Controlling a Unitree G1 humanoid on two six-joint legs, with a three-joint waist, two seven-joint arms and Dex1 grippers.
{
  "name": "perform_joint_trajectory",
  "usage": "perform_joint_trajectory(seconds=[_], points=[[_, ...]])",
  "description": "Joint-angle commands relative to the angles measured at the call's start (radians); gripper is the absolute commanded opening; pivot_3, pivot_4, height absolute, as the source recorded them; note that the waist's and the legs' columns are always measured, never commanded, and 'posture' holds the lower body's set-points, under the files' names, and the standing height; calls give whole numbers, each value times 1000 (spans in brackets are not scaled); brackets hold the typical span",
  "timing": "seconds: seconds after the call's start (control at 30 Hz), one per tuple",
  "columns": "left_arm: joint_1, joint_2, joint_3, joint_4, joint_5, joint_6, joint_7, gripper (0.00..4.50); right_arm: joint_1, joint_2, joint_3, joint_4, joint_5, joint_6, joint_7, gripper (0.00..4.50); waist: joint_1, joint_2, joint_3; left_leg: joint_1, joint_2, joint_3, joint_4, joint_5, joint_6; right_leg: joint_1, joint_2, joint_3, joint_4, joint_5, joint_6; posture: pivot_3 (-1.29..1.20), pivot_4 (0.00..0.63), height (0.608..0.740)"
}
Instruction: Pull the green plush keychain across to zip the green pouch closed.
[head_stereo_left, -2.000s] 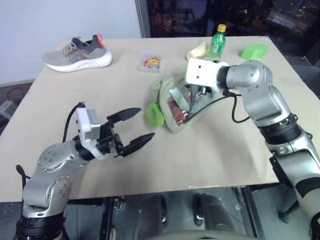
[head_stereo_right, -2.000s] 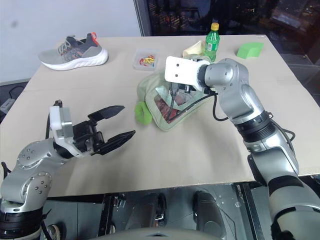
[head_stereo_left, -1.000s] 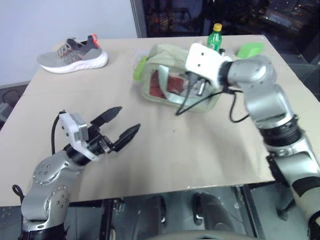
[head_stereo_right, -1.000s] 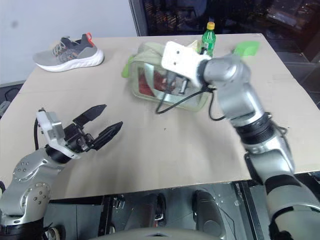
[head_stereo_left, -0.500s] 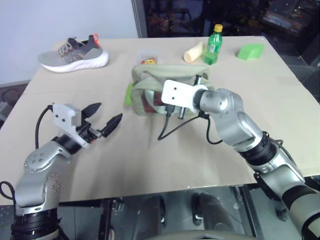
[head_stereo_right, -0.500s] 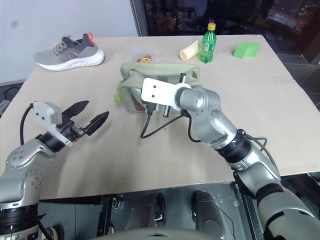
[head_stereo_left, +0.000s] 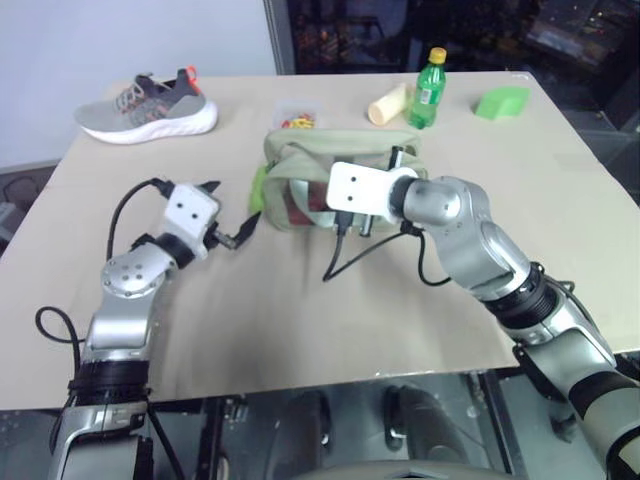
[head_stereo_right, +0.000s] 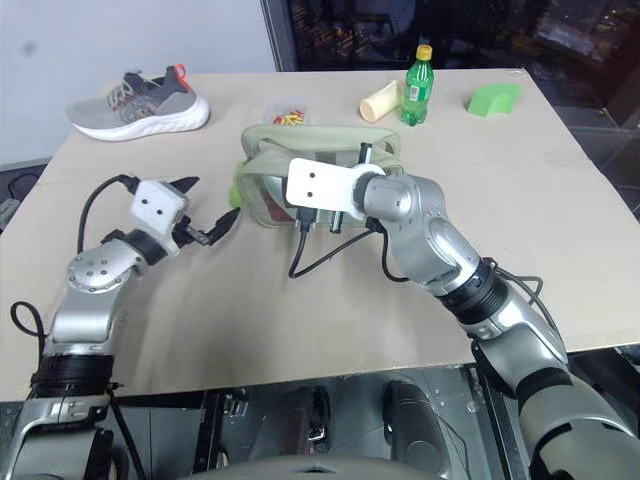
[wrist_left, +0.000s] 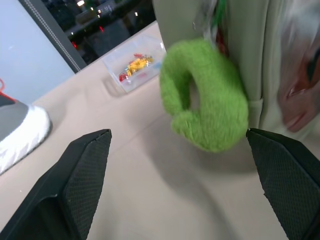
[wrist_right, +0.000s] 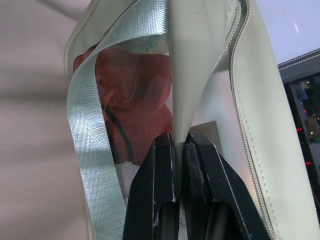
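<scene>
Fuzzy and soft, the green plush keychain (wrist_left: 205, 95) hangs at the green pouch's (head_stereo_left: 300, 165) left end and should squash easily; grip it across the ring. Left gripper (head_stereo_left: 232, 218) gapes beside it; right gripper (wrist_right: 180, 165) pinches, probably, a pouch fold.

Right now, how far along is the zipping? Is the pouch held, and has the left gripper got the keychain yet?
Done: the right gripper is shut on a flap of the green pouch, steadying it on the table. In hand: the left gripper is open, its fingers either side of the green plush keychain at the pouch's end but not closed on it. Left: grip the keychain and pull it across to zip the pouch.
</scene>
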Motion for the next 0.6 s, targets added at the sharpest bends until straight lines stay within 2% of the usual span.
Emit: perform_joint_trajectory(seconds=[0.03,0.27,0.43,0.5,0.6], points=[[-71,-5,-46,52,71,-82,22,3705,-27,16,-30,-6,6,-19,-13,0,1,0,0,0,0,0,0,0,0,0,0,0,0,0,0,0,150,740],[-119,-18,-53,117,113,-196,52,88,-33,26,-37,21,4,-33,-24,0,-3,0,0,0,0,0,0,0,0,0,0,0,0,0,0,0,150,740],[-134,74,-17,119,208,-299,123,10,-45,42,-42,55,5,-44,-38,0,-6,0,0,0,0,0,0,0,0,0,0,0,0,0,0,0,150,740],[-171,172,-36,103,331,-418,165,10,-55,52,-45,77,9,-55,-47,0,-5,-1,1,0,1,0,0,0,0,0,0,0,0,0,0,0,150,740],[-228,258,-73,114,433,-526,192,10,-66,67,-45,101,10,-70,-54,0,-1,-1,1,-1,0,0,0,0,0,-2,-1,-1,0,0,0,0,150,740]])
